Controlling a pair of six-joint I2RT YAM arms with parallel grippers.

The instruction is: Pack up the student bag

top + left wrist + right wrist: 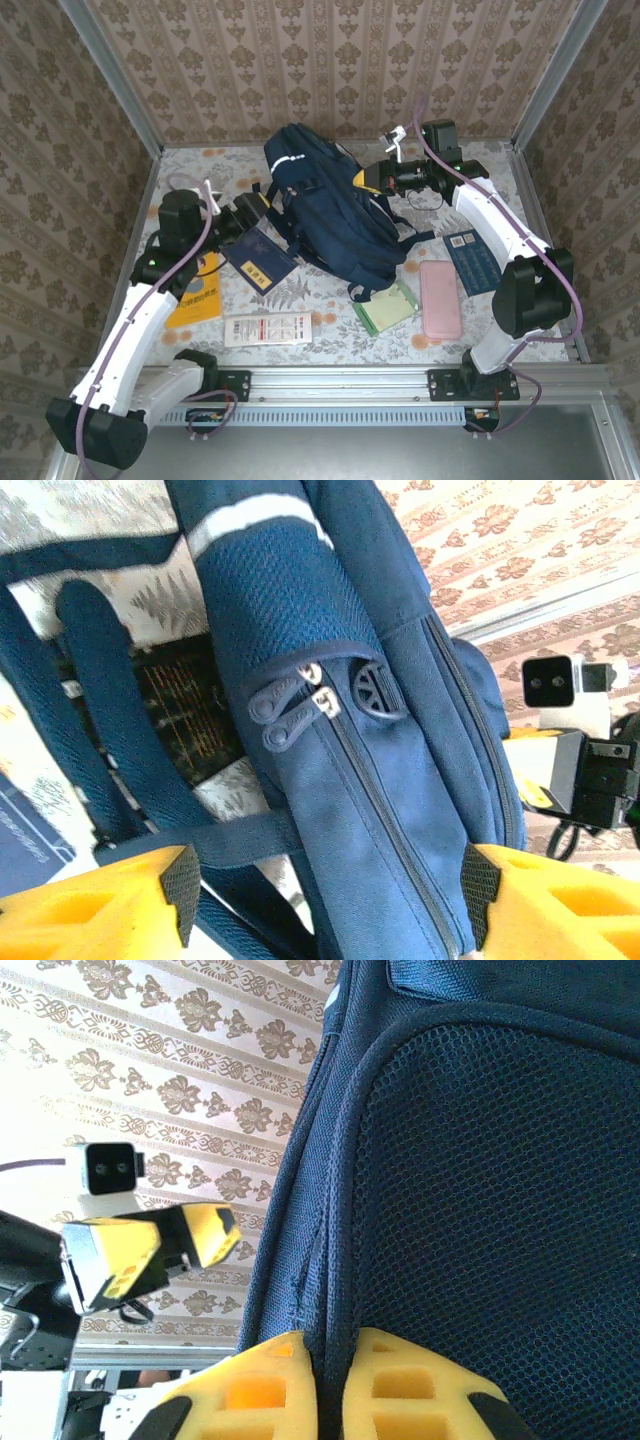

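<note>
Jaws of the left gripper stand spread wide, one yellow finger low at either side of its wrist view, with the student bag lying in the gap between them. Neither pad visibly touches the fabric. Just beyond the fingertips: a long zipper line up the bag's side, two dark zipper pulls lying side by side at its top, a mesh panel above those, then a white stripe. Padded shoulder straps trail off to the left over the floral table.

Right gripper: jaws pressed together, pinching a raised seam of the bag's navy fabric between the yellow fingers. Mesh side of the bag rises directly beyond the grip.

From the top camera, the bag lies mid-table, long axis running from the far wall toward the near right, straps spilling off the near end. Left gripper sits at its left flank, right gripper at its far right edge.

Loose items round the bag:
- navy booklet, just near-left of the bag
- yellow booklet, partly under the left arm
- white card with red print, near the front rail
- green folder, near the strap ends
- pink case, beside the folder
- blue booklet, by the right arm
</note>
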